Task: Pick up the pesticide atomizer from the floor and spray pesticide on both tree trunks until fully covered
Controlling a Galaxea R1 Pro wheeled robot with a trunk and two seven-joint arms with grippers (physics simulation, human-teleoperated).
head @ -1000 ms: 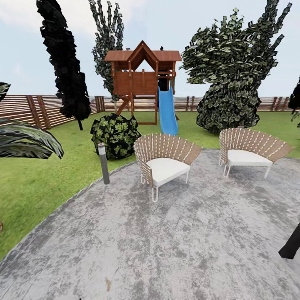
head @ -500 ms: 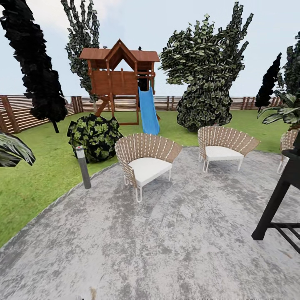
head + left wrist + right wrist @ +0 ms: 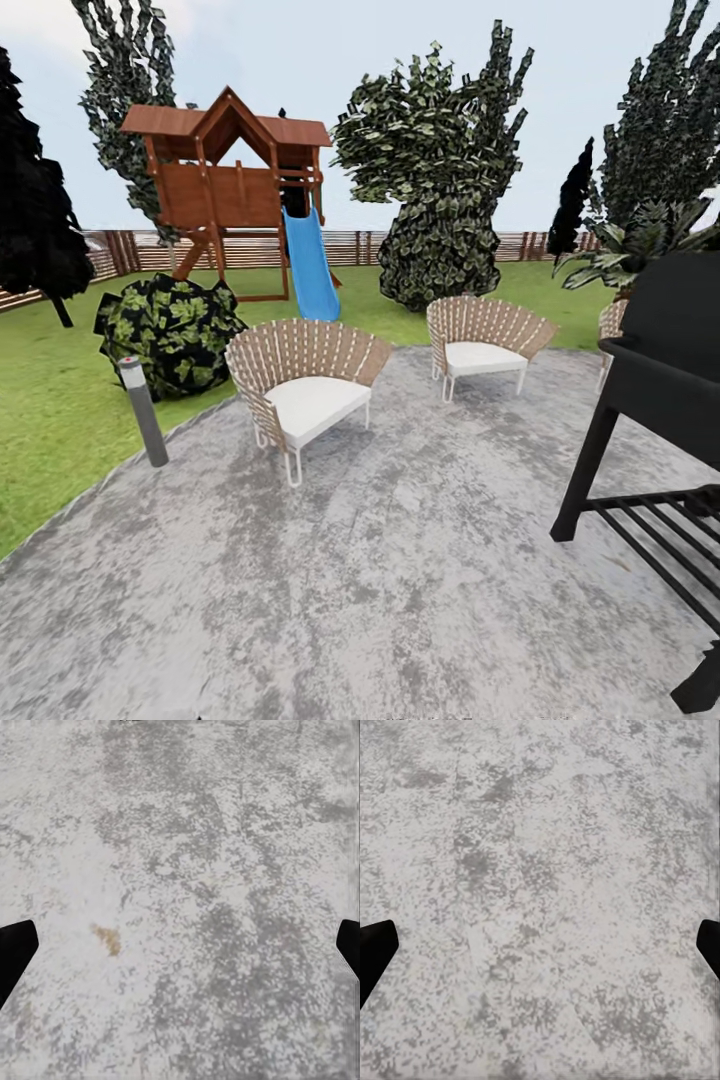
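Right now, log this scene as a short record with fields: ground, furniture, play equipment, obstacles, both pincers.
ground: grey mottled paving, lawn beyond it
furniture: two slatted chairs with white cushions, near one, far one; a third slatted chair partly hidden behind the grill
play equipment: wooden playhouse with blue slide
obstacles: black grill at the view's right; grey bollard light at the paving edge
boundary: brown slat fence
left pincer: open, empty, fingertips wide apart above paving
right pincer: open, empty, fingertips wide apart above paving
atomizer: not located

each gripper's fingertips (image 3: 16,949) (image 3: 375,945) are plain black, blunt-ended wedges.
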